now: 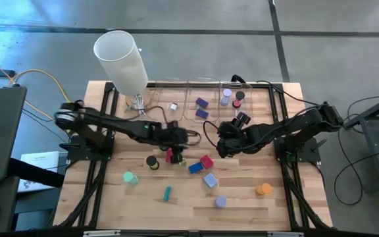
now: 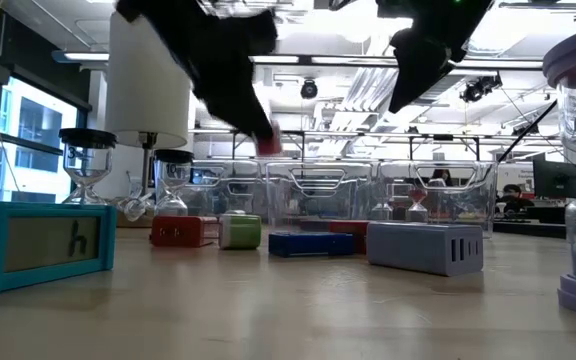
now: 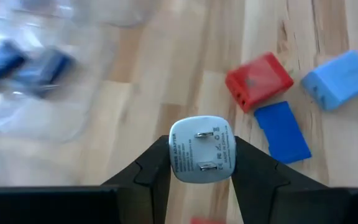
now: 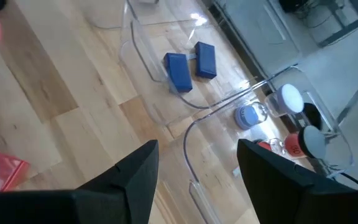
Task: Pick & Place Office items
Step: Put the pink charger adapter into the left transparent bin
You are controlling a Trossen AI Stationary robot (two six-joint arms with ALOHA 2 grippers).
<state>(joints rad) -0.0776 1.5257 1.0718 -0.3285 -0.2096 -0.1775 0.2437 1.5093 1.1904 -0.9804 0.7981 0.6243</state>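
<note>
My left gripper [image 1: 171, 150] is over the table's middle, shut on a red plug block [image 1: 170, 157] with a pale pronged face [image 3: 202, 149]. My right gripper [image 1: 224, 146] hangs open and empty just right of it, near the clear bins [image 4: 197, 168]. On the table lie a black roll [image 1: 152, 161], a green roll [image 1: 130, 178], a teal stick [image 1: 168, 193], a blue block [image 1: 195, 168], a red block [image 1: 206, 160], a light blue block [image 1: 210, 180], a lavender roll [image 1: 220, 202] and an orange roll [image 1: 263, 189]. My left gripper pinches the plug block by its two opposite sides [image 3: 174, 163] between its two fingers. The pronged face is turned back toward the wrist. The fingers slant down from the table's left. The block [image 2: 268, 146] hangs at the fingertips, lifted clear of the table.
Clear bins [image 1: 206, 122] stand along the far edge; one holds two blue-purple blocks [image 1: 202, 108], another several rolls [image 1: 231, 99]. A tall white cylinder [image 1: 120, 59] stands at the far left. Hourglasses [image 2: 173, 185] stand behind the items in the low view.
</note>
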